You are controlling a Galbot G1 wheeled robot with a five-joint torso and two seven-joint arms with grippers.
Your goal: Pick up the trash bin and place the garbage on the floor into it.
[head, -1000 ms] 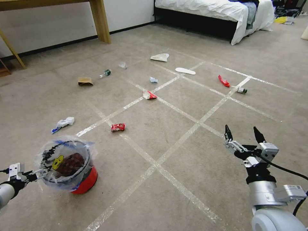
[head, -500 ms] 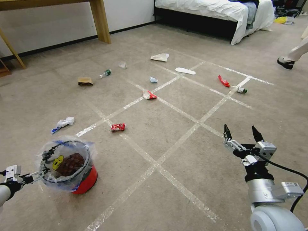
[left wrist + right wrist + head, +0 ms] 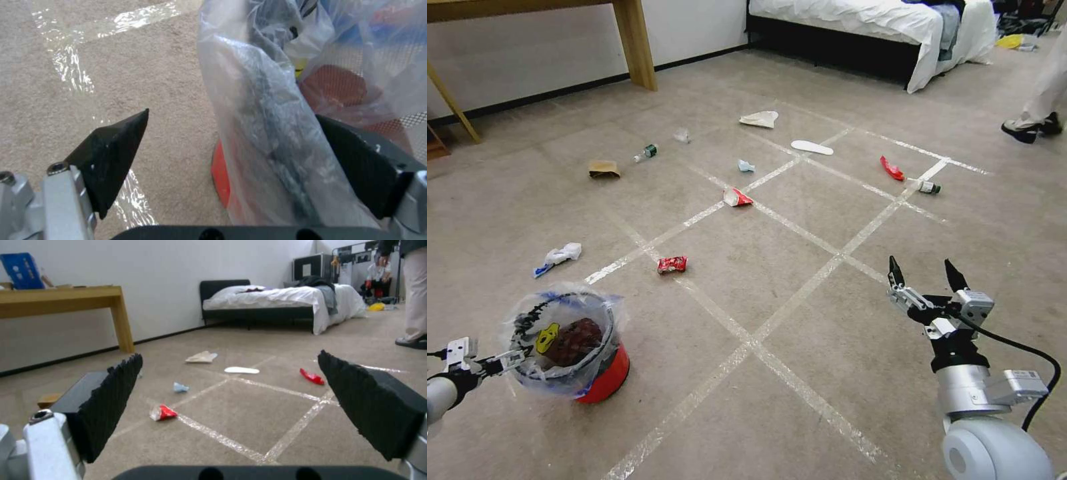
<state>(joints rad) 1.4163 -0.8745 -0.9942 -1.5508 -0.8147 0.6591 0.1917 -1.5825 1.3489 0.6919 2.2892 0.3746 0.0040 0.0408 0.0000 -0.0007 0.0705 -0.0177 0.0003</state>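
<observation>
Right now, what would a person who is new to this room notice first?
Probably the trash bin, red with a printed clear liner, standing on the floor near the robot's left, with the open left gripper straddling its rim. Next, litter scattered across the taped carpet, like a red wrapper, while the right gripper hovers open and empty.

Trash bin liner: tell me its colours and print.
The trash bin liner is clear plastic printed blue, black and yellow, best seen in the head view.

On the floor [image 3: 800, 280]: 1 trash bin [image 3: 602, 380], 3 red wrappers [image 3: 672, 265], 2 bottles [image 3: 646, 153], 1 paper bag [image 3: 604, 169].
</observation>
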